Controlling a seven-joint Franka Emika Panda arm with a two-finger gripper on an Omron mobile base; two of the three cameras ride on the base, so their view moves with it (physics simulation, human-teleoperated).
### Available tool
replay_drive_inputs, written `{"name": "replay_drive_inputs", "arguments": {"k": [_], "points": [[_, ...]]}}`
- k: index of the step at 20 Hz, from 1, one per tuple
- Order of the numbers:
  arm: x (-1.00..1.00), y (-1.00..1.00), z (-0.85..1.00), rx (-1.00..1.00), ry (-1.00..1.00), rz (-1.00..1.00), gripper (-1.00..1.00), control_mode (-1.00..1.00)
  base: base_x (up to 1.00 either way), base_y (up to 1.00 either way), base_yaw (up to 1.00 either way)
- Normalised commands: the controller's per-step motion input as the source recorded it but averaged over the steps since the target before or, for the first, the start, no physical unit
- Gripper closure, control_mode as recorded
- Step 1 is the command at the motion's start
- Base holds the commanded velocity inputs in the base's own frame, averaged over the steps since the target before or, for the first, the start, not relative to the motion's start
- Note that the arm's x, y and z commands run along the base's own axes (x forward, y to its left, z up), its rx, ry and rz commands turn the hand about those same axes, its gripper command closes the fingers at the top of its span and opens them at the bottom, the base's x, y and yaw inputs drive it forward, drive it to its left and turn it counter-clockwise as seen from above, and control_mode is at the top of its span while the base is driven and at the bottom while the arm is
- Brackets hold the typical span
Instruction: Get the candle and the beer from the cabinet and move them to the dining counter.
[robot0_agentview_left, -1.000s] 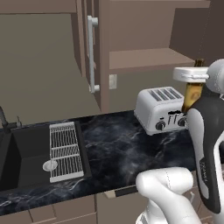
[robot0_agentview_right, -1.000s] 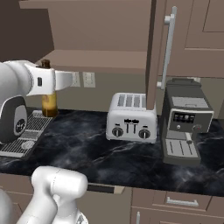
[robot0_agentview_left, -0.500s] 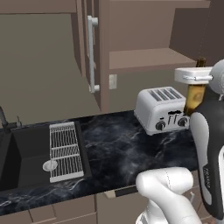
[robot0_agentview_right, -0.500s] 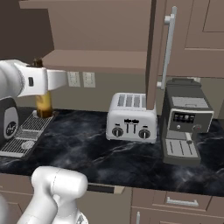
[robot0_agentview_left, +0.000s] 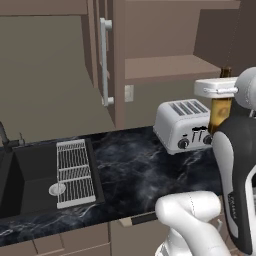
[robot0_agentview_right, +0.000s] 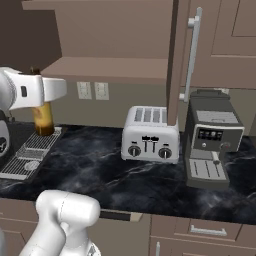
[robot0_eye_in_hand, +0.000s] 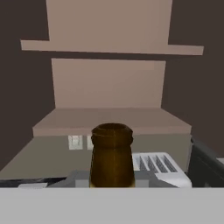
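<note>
Jaws clamped on upright beer (robot0_agentview_left: 220, 111), coffee machine (robot0_agentview_right: 212, 137) in right base view, sink (robot0_agentview_left: 20, 180) in left

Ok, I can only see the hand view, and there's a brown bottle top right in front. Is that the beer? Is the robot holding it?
Observer: Yes. The left base view shows the beer with its amber label, and the gripper has its fingers shut on it up near the neck.
Operator: Is there a sink anywhere?
Observer: Yes, a dark sink at the far left of the worktop, with a white drying rack beside it.
Operator: What's the dark thing on my right?
Observer: A coffee machine, standing next to the toaster.
</note>
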Motion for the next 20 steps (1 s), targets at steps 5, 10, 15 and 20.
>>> {"name": "replay_drive_inputs", "arguments": {"k": [5, 10, 15, 20], "points": [[0.0, 0.0, 0.0, 0.0, 0.02, 0.0, 1.0, -1.0, 0.0, 0.0, 0.0], [0.0, -0.03, 0.0, 0.0, 0.0, 0.0, 1.0, -1.0, 0.0, 0.0, 0.0], [0.0, 0.0, 0.0, 0.0, 0.0, 0.0, 1.0, 1.0, -0.06, -0.1, 0.0], [0.0, 0.0, 0.0, 0.0, 0.0, 0.0, 1.0, 1.0, -0.89, -0.31, 0.04]]}}
